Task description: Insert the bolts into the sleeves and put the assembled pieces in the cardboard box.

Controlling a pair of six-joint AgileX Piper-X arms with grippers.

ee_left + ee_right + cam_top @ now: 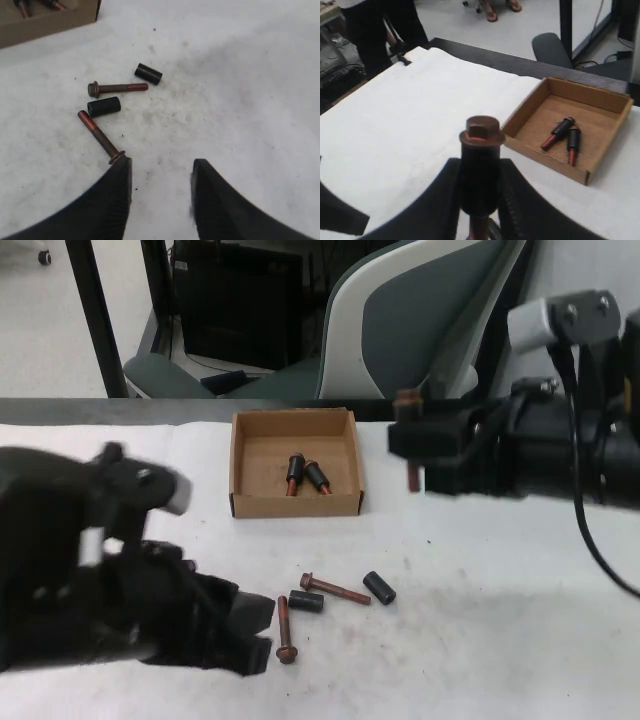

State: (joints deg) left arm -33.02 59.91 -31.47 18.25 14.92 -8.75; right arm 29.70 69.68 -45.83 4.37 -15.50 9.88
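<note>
- White cloth [500, 640] covers the bench, and a chair [400, 320] stands behind it.
- The box [296, 505] sits at the far middle of the cloth with its open side up.
- Two assembled pieces [295, 473] lie close together inside the box, each a bolt in a black sleeve.
- Nearer the arms, four loose parts lie in a small cluster on the cloth.
- The first bolt [335, 589] and the second bolt [285, 628] both lie flat, at an angle to each other.
- The first sleeve [306, 601] lies between the two bolts.
- The second sleeve [379, 587] lies just beside the first bolt's threaded end.
- The left gripper [262, 632] is well above the cloth, fingers spread with nothing between them.
- The second bolt's head is just beside one of its fingertips [122, 172] in the left wrist view.
- The right gripper [480, 185] is raised above the bench, to the right of the box in the high view.
- Its fingers are clamped on a held sleeve [479, 175].
- The held bolt [480, 131] stands upright through that sleeve, head on top and shank showing below.
</note>
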